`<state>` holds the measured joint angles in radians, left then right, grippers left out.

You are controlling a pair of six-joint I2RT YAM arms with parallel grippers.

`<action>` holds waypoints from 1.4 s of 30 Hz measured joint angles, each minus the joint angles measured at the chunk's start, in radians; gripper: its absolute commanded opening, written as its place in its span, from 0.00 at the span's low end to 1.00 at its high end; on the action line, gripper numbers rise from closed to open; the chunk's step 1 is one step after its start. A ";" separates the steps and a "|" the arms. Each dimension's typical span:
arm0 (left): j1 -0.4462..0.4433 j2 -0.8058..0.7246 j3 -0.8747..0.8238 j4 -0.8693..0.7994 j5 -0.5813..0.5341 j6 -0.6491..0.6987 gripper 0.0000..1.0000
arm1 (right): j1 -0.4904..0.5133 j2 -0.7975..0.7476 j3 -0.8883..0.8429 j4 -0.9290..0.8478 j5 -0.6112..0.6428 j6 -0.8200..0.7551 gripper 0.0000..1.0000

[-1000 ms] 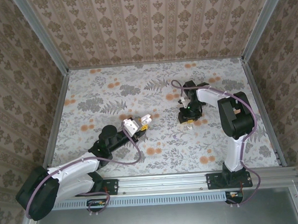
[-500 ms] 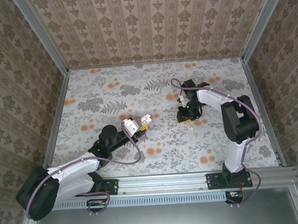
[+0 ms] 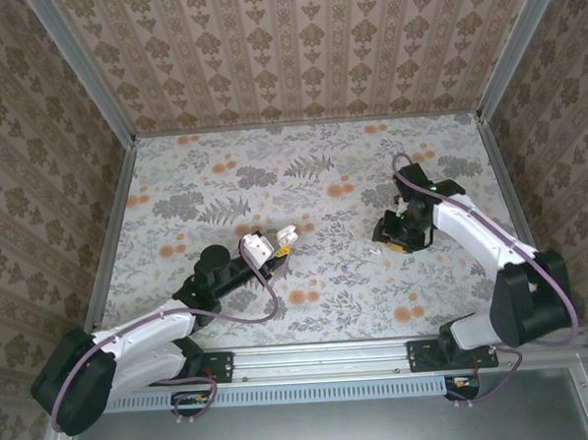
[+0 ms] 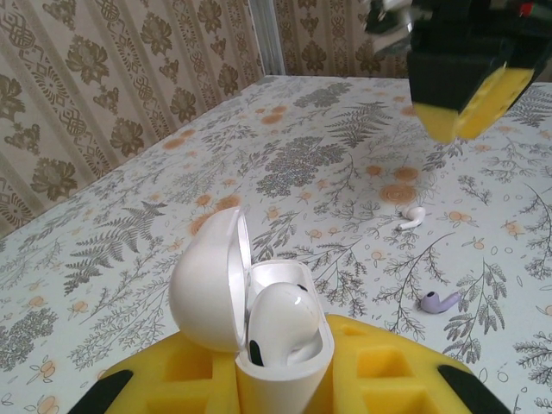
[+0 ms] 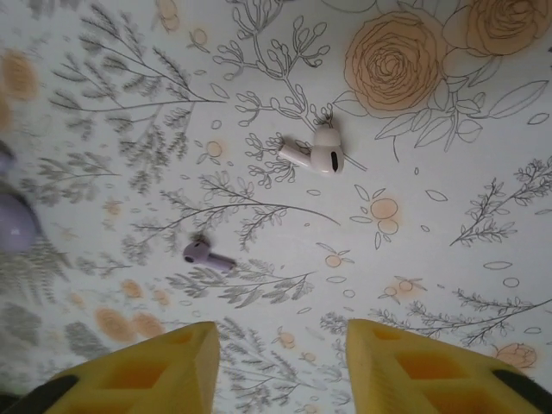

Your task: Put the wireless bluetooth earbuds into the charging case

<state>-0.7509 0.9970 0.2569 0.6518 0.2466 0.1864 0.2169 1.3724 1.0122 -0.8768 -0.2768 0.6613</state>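
Hands first, from the overhead camera: my left hand (image 3: 274, 245) is raised over the middle of the flowered table (image 3: 193, 176), clenched on the white charging case (image 3: 257, 247), whose lid (image 3: 287, 233) is swung open. My right hand (image 3: 392, 237) is over on the right side of the table, well apart from the case, tips pointing down at the surface

From my left wrist, the case stands upright between my yellow pads (image 4: 392, 366), its lid tipped back to the left. One seated earbud (image 4: 280, 321) fills a socket inside it; I cannot tell whether the other socket is taken. Out on the table beyond lie a purple earbud (image 4: 438, 301), the nearer one, and a white earbud (image 4: 411, 217) farther off, apart from each other. My right hand hangs above the white one, not touching it

From my right wrist, my two yellow fingers (image 5: 147, 371) stand apart with nothing between them, so that hand is released. Both loose earbuds lie on the table below, the white one farther from my fingertips and the purple one closer in. A blurred purple shape (image 5: 13, 220) sits at the left edge; I cannot tell what it is
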 measured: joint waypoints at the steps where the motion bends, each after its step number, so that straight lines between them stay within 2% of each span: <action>1: 0.000 -0.002 0.000 -0.002 0.000 0.001 0.12 | -0.019 -0.023 -0.013 0.011 -0.016 0.032 0.48; 4: 0.000 -0.008 0.000 -0.006 0.003 0.002 0.12 | -0.074 -0.066 -0.063 0.060 -0.056 0.151 0.57; 7: 0.000 -0.013 0.000 -0.010 0.004 0.002 0.11 | -0.111 -0.100 -0.170 0.156 -0.087 0.356 0.49; 11: 0.000 -0.019 -0.004 -0.008 0.007 0.002 0.12 | -0.113 -0.134 -0.316 0.222 -0.096 0.628 0.49; 17: 0.001 -0.035 -0.024 -0.009 0.006 0.002 0.12 | -0.074 -0.134 -0.285 0.229 -0.033 0.822 0.47; 23: 0.011 -0.035 -0.025 -0.008 0.006 0.001 0.12 | 0.001 -0.066 -0.279 0.318 0.012 0.993 0.45; 28: 0.013 -0.043 -0.029 -0.010 0.003 0.002 0.11 | 0.042 0.018 -0.274 0.380 0.024 1.069 0.45; 36: 0.028 -0.062 -0.030 -0.018 0.003 0.002 0.12 | 0.043 0.104 -0.250 0.428 0.043 1.113 0.45; 42: 0.039 -0.062 -0.030 -0.018 0.003 0.001 0.12 | 0.037 0.140 -0.246 0.455 0.046 1.125 0.40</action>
<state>-0.7116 0.9348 0.2272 0.6342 0.2501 0.1875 0.2543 1.5124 0.7658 -0.4221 -0.2310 1.7863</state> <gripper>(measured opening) 0.209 0.407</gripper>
